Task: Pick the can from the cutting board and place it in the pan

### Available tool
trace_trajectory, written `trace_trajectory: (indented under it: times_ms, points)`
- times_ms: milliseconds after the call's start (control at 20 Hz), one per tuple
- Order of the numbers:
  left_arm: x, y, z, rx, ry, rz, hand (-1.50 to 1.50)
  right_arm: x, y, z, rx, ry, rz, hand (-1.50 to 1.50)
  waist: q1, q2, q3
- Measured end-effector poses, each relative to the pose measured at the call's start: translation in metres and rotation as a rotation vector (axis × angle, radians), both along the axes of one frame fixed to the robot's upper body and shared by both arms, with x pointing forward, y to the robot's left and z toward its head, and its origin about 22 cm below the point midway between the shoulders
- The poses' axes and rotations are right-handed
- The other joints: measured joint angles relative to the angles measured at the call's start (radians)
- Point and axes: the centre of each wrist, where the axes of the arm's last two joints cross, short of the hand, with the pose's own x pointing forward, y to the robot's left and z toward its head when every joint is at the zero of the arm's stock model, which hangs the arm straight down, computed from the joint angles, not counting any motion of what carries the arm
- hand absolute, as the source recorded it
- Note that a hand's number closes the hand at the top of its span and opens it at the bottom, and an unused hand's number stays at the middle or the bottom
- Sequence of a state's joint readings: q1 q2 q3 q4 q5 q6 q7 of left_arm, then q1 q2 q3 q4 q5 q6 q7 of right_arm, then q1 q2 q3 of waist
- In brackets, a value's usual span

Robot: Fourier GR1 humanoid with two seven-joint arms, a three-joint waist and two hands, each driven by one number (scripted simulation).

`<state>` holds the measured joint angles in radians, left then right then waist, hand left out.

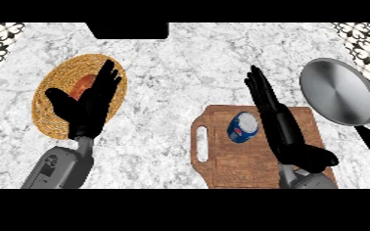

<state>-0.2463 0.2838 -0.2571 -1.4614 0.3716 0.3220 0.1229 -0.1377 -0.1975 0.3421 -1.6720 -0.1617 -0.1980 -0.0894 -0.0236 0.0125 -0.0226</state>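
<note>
Presently a blue cylindrical can (242, 127) with a silver top stands on the brown wooden cutting board (245, 166) on the white marbled counter (180, 68). Just right of it, the right robot hand (278, 120) holds nothing, fingers straight. Farther right sits the round grey metal pan (337, 90). The left robot hand (90, 100) rests open over a woven straw mat (54, 117).

A blue can (242, 127) with a silver top stands upright on the brown wooden cutting board (239, 164), toward its upper middle. The round grey pan (336, 91) sits at the can's two o'clock, apart.
</note>
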Motion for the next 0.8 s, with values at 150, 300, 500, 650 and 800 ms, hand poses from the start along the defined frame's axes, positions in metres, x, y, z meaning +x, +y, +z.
trace_trajectory:
  times_ms: [150, 300, 500, 650, 800]
  points:
    - [0.0, 0.004, 0.003, 0.014, -0.017, 0.003, 0.0, 0.013, -0.001, 0.018, 0.017, -0.022, 0.156, 1.5, 0.028, -0.004, 0.013]
    - [0.004, 0.011, 0.012, 0.053, -0.057, 0.012, 0.0, 0.024, 0.01, 0.043, 0.052, -0.082, 0.403, 1.5, 0.077, -0.001, 0.021]
    - [0.005, 0.024, 0.016, 0.073, -0.059, 0.033, 0.0, 0.051, -0.039, 0.061, -0.14, -0.182, 0.523, 1.5, 0.073, 0.001, 0.024]
    - [0.003, 0.035, 0.019, 0.082, -0.061, 0.045, 0.0, 0.063, -0.088, 0.068, -0.228, -0.248, 0.574, -1.5, 0.065, 0.001, 0.026]
    - [0.002, 0.04, 0.02, 0.082, -0.061, 0.047, 0.0, 0.076, -0.134, 0.078, -0.329, -0.283, 0.584, -1.5, 0.065, 0.002, 0.026]
